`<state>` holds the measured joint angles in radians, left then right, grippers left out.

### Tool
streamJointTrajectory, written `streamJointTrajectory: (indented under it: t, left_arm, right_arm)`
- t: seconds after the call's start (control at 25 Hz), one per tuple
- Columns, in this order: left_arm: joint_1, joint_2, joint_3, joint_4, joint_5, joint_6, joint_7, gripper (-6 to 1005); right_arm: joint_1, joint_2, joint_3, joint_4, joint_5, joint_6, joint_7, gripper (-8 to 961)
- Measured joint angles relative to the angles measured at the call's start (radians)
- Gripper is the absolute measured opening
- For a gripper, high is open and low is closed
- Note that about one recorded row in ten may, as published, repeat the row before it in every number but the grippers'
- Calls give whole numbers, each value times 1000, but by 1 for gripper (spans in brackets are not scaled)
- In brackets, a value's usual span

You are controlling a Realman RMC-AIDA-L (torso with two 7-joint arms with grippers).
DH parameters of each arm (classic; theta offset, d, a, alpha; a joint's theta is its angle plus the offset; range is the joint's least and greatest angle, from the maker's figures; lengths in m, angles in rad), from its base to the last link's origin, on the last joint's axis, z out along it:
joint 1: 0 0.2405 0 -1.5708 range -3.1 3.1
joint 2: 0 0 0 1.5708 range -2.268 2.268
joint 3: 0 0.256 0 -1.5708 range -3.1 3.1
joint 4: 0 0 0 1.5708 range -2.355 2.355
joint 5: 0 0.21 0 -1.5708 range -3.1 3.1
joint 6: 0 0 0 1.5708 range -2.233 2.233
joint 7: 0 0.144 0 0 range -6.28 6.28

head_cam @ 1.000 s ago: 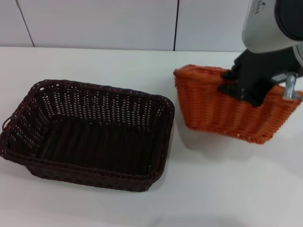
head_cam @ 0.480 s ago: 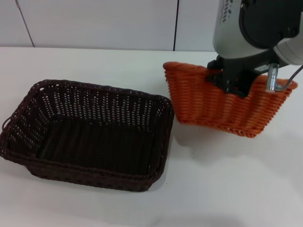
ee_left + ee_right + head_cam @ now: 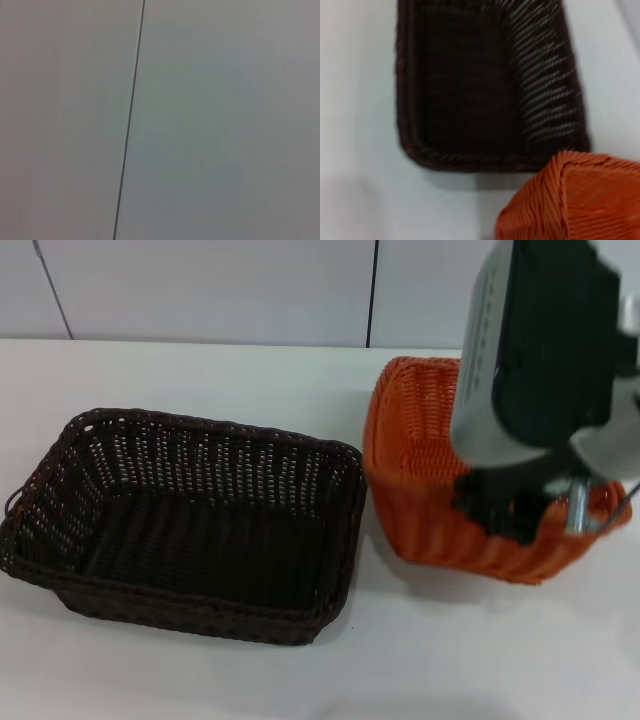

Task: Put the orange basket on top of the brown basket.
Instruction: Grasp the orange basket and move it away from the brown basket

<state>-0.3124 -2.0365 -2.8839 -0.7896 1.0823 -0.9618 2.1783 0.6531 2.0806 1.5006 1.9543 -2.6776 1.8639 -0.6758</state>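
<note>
The right tool is clamped on the near rim of the orange basket, near the middle of that rim, with its dark fingers straddling the braided edge. The large grey and black arm housing above it hides much of the basket's interior and right side in the head view.

The orange basket is at the right of the white tabletop, with its opening facing up and toward the camera. Its left wall is just beside the right wall of the brown basket; whether the two touch cannot be told. Whether its base rests on the tabletop or is lifted clear cannot be told either.

The brown basket sits upright on the tabletop at the left, open side up, with nothing visible inside it. It lies at a slight angle, its right end nearer the orange basket.

In the right wrist view, a corner of the orange basket shows close to the camera, with the brown basket beyond it across a narrow strip of tabletop.

The left tool is not in view. The left wrist camera shows only a pale panelled wall with one dark seam.
</note>
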Motion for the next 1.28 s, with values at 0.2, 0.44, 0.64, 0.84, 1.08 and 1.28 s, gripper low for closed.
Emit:
streamJointTrajectory:
  t: [0.2,0.44,0.64,0.84,1.08,1.28]
  left_arm:
    - [-1,1,0,-6,-1,0,0,525]
    - [-2,1,0,-8,1,0,0,525]
    - [-1,2,0,-10,1,0,0,524]
    - [0,2,0,-11,1,0,0,524]
    - [3,2,0,-11,-1,0,0,523]
    - [2,2,0,-10,-4,0,0,523]
  right_arm:
    - [-42,3,-45,-67,39,-26,31,112]
    - [-68,7,-92,-135,50,-50,42,101]
    - [-74,7,-109,-167,68,-60,50,94]
    - [-67,7,-116,-174,116,-43,52,61]
    - [-63,3,-116,-161,117,-49,52,50]
    - [-62,0,-111,-141,70,-63,51,283]
